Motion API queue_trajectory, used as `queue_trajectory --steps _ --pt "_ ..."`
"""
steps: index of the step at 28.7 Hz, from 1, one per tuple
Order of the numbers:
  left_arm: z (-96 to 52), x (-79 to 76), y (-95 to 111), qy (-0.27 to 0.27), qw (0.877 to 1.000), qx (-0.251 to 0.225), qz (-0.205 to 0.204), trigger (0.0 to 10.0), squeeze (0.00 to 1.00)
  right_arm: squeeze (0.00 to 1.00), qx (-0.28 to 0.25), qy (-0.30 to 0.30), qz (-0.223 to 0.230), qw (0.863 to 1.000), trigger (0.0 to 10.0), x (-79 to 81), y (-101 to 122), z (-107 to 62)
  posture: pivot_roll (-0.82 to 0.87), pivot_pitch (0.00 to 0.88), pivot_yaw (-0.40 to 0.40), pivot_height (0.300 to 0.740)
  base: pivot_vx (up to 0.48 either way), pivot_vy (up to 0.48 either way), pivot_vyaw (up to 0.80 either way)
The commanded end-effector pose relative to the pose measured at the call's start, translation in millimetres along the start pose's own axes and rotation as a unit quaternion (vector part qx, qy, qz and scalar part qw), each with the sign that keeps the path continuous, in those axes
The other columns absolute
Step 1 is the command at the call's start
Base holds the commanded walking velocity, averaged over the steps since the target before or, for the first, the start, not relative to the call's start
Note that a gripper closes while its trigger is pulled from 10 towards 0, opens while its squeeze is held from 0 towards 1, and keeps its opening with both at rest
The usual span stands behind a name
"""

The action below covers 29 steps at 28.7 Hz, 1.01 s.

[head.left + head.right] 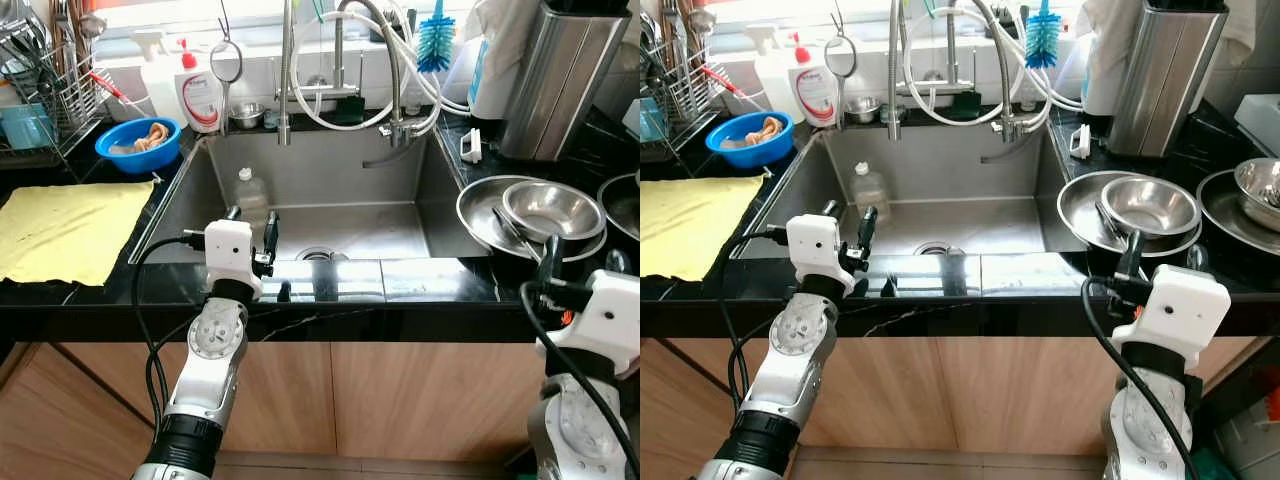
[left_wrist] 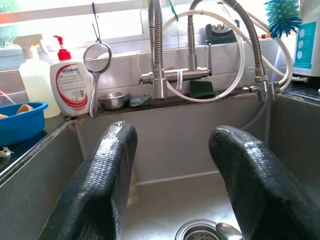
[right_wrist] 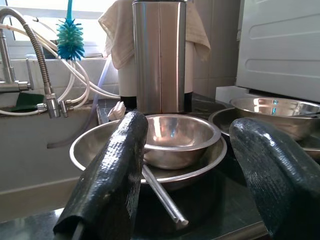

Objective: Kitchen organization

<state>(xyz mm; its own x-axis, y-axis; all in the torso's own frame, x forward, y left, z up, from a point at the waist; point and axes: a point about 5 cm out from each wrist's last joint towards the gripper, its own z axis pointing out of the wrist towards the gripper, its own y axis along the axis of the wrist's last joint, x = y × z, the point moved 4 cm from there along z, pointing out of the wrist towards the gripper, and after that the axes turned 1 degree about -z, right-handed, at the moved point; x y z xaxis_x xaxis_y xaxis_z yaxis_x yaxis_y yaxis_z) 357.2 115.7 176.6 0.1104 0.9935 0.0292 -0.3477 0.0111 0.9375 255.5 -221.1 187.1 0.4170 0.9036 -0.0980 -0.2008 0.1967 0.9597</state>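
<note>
You're staging: left gripper [image 1: 252,232] spread over the sink [image 1: 340,215] front, right gripper [image 3: 187,165] spread near the bowls [image 1: 552,208]; pick next.

This is a home kitchen, seen from in front of the counter. A deep stainless-steel sink [image 1: 200,215] is set into a glossy black stone worktop [image 1: 440,285] above light wooden cabinet doors [image 1: 400,400], with a coiled chrome tap [image 1: 380,60] beneath a bright window. A red-pump bottle of dish soap [image 1: 200,95], a blue bottle brush [image 1: 435,40] and a wire rack of utensils [image 1: 55,90] stand along the back. Nested steel mixing bowls [image 1: 550,210] sit right of the basin; a yellow cloth [image 1: 65,230] and a blue plastic bowl [image 1: 135,145] lie left.
</note>
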Motion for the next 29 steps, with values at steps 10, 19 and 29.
queue_trajectory --steps 10,19,29 --pt "-4.1 4.5 -6.9 0.007 1.0 0.015 0.001 10.0 0.0 0.0 0.054 -0.018 0.038 0.998 10.0 -4.0 -20.1 -1.4 -0.17 0.0 0.074 0.74 0.0 0.0 0.0" --pt "-5.5 4.5 -6.8 0.008 1.0 0.015 0.001 10.0 0.0 0.0 0.073 -0.005 0.084 0.994 10.0 7.7 -26.0 6.0 -0.17 0.0 0.073 0.74 0.0 0.0 0.0" --pt "-6.0 4.3 -6.8 0.009 1.0 0.014 0.001 10.0 0.0 0.0 0.086 0.001 0.104 0.991 10.0 13.5 -32.2 9.0 -0.17 0.0 0.071 0.74 0.0 0.0 0.0"
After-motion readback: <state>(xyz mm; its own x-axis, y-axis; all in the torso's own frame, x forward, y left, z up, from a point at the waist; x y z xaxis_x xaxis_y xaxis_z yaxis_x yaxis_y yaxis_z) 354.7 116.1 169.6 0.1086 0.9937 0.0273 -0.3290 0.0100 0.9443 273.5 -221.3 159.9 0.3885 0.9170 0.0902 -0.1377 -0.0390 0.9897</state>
